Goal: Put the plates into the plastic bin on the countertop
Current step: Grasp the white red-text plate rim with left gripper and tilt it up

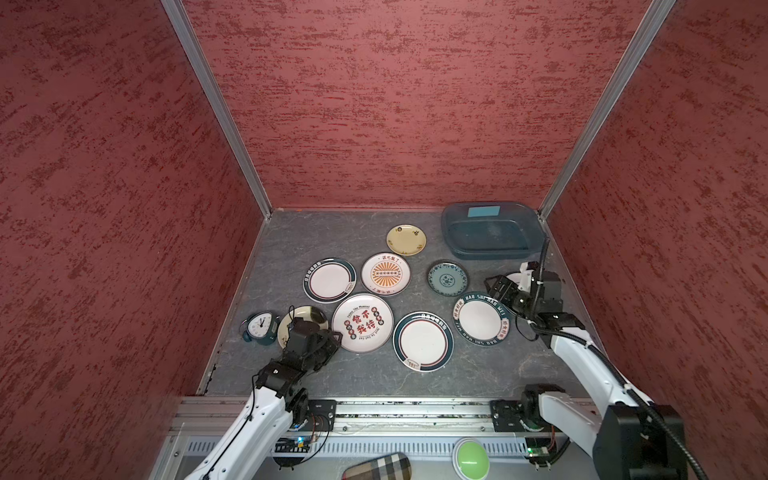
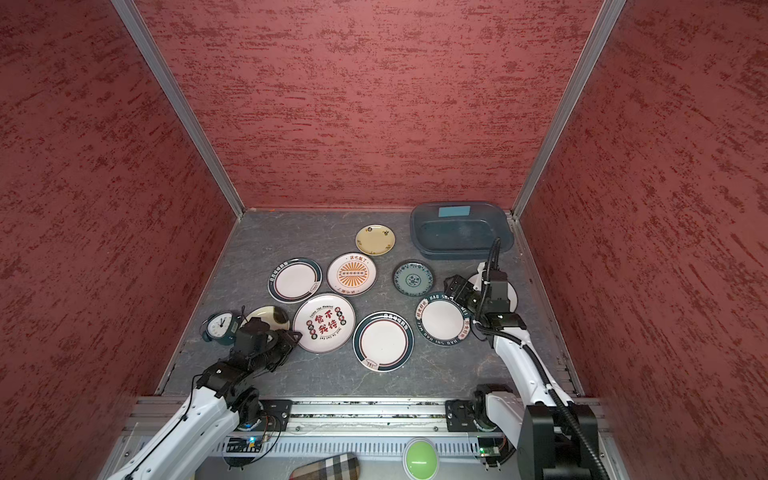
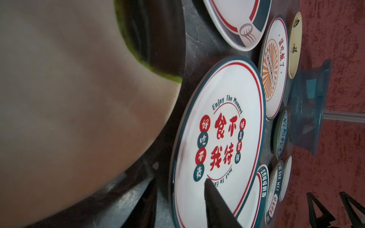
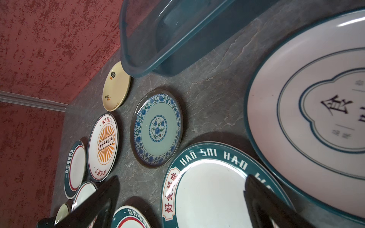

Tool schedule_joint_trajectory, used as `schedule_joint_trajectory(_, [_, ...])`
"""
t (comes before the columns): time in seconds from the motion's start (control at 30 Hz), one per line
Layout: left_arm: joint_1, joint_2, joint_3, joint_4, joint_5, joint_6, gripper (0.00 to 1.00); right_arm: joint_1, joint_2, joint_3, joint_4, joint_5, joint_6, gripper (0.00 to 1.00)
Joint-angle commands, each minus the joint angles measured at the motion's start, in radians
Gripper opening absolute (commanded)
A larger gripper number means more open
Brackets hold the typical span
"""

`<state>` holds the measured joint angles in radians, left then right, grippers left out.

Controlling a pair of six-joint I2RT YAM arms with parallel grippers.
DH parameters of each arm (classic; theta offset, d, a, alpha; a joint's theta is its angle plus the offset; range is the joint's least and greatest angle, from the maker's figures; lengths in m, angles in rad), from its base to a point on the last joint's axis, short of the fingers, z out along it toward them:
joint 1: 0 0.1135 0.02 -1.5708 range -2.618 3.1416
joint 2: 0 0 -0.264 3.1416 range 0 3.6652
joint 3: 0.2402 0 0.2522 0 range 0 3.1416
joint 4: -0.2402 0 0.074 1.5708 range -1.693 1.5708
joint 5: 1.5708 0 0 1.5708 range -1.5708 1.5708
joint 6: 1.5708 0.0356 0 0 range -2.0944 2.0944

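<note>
Red textured walls close round three sides of the dark stone counter (image 1: pixel 299 245). The left jaws sit low at the rim of the red-character plate. The left wrist view shows one finger (image 3: pixel 214 201) over the red-character plate (image 1: pixel 362 323) and the cream plate filling the near side, but whether the rim is pinched cannot be told. The right jaws are spread wide and hold nothing, hovering over the HAO SHI plate (image 1: pixel 478 319).

An alarm clock (image 1: pixel 259 328) stands just beside the cream plate on one side, with the red-character plate on the other. A shallow rim grip could slip, or drag the red-character plate into its neighbours.

The plastic bin (image 1: pixel 490 253) lies empty in the far right corner, close to the walls, and all the plates are on the counter. Carrying a plate there probably means crossing above the other plates and past the right arm (image 1: pixel 577 353), the likeliest place for a knock. Open counter remains along the near edge.
</note>
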<state>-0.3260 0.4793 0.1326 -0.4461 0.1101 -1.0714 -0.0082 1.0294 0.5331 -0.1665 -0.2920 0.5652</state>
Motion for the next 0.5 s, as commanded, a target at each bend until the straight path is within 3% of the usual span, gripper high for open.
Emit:
schedule_joint_trajectory(0.0, [-0.002,-0.002,-0.071,-0.020,-0.027,-0.013,0.38,0.004,-0.018,-0.010,0.021,0.021,0.010,0.99])
schedule_joint_trajectory(0.17, [-0.003,-0.001,-0.075,-0.029,-0.046,-0.005,0.33,0.003,-0.031,-0.012,0.014,0.036,0.011,0.99])
schedule_joint_trajectory(0.47, [-0.002,0.014,-0.094,0.009,-0.076,-0.011,0.15,0.002,-0.025,-0.012,-0.009,0.053,0.020,0.99])
